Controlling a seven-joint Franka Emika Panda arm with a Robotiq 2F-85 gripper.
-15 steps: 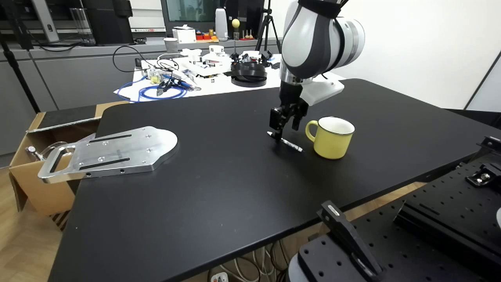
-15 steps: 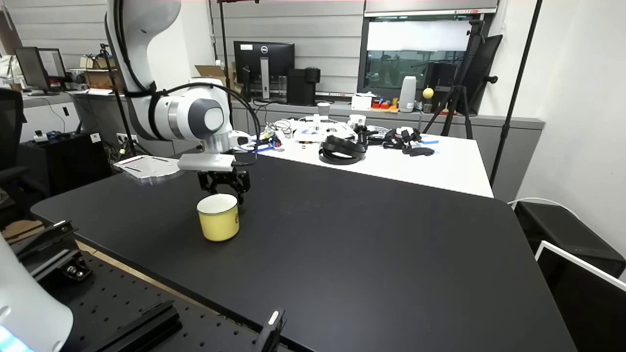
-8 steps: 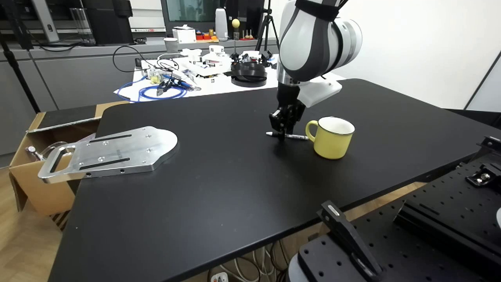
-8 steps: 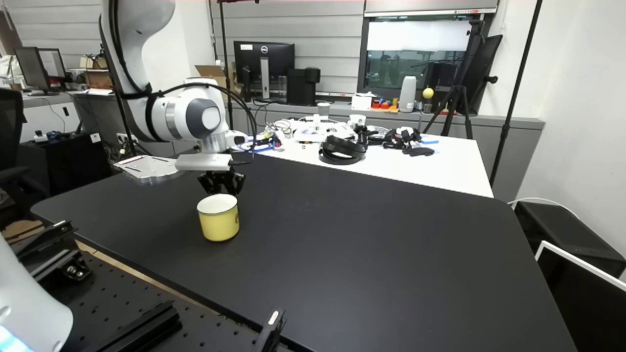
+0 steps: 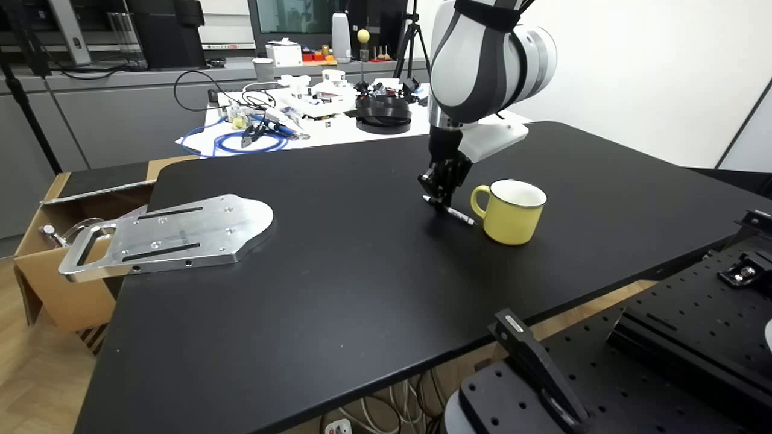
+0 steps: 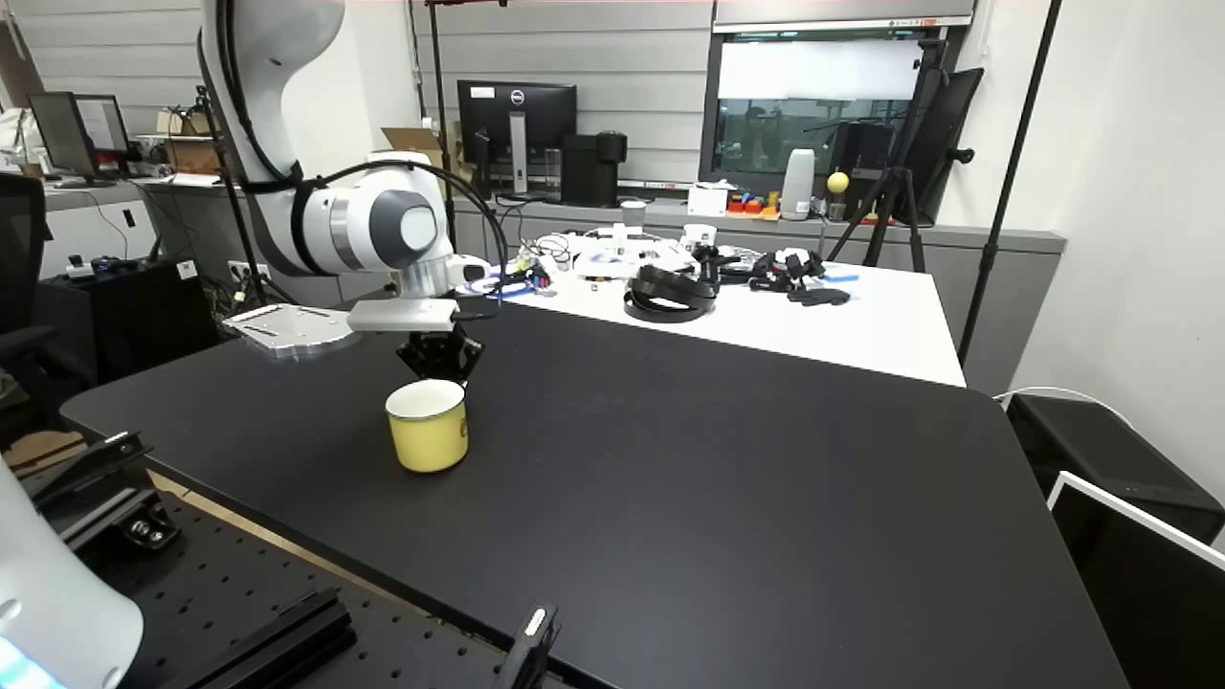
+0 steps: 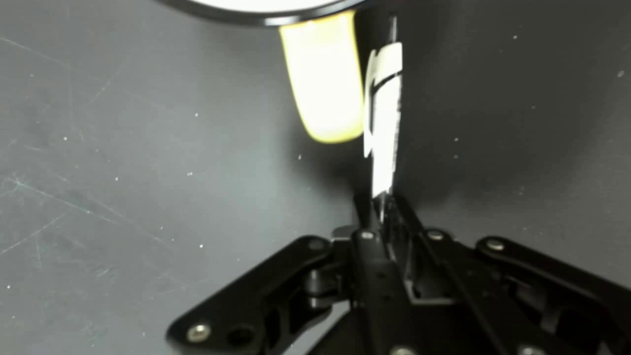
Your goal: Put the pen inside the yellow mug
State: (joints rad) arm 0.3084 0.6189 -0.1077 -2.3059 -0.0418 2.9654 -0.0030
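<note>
Pivoting since half a second ago, the pen (image 7: 385, 133) is now slanting, its clip end reaching just beside the handle (image 7: 325, 84) of the mug (image 5: 511, 218). The end effector (image 7: 383, 208) is seemingly clamping it, so the grasp is underway; whether the pen is clearing the desk (image 5: 301, 325) I'm not making out. Next, it's probably needing a lift above the mug. The mug is standing upright, white inside showing; well apart, a box (image 5: 66, 298) is seemingly holding a shiny part (image 5: 53, 235).
</note>
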